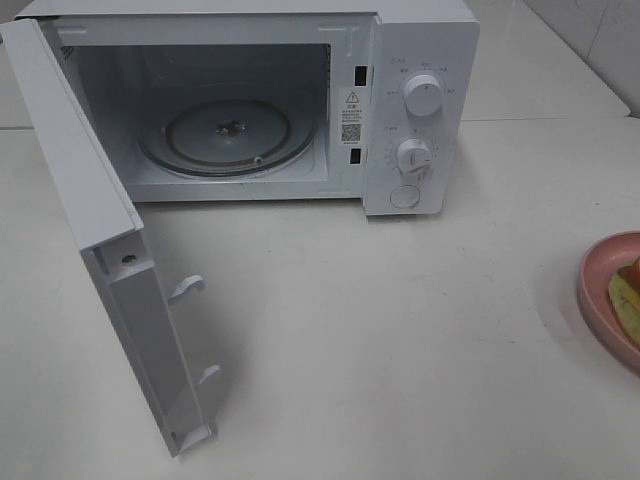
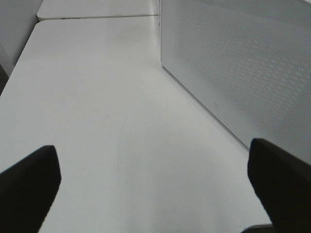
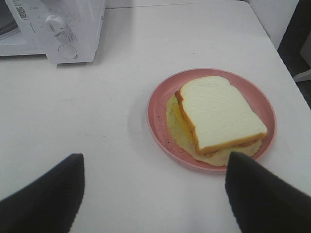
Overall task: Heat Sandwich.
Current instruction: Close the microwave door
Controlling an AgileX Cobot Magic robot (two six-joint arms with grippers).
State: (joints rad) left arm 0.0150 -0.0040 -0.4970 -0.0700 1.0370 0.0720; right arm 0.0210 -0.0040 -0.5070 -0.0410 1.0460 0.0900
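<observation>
Sandwich [image 3: 221, 114]: two white bread slices with tan-orange crust, yellow filling spilling out at the lower edge; lies flat on a round pink plate [image 3: 160, 104], roughly filling it. In the high view only a sliver shows at the right edge [image 1: 630, 290].

Pink plate: rests on the white counter [image 3: 112, 73], to the right of the microwave and well apart from it.

Right pincer [image 3: 154, 194]: released, dark fingers spread wide, above the counter just short of the plate, touching nothing.

Left pincer [image 2: 155, 182]: released, fingers at full spread, low over bare counter beside the microwave's perforated open door [image 2: 238, 63]; holds nothing.

Microwave [image 1: 415, 110]: white, two dials and a round button on its panel. Door [image 1: 110, 250] swung fully open to the left. Glass turntable [image 1: 228, 135] visible inside.
</observation>
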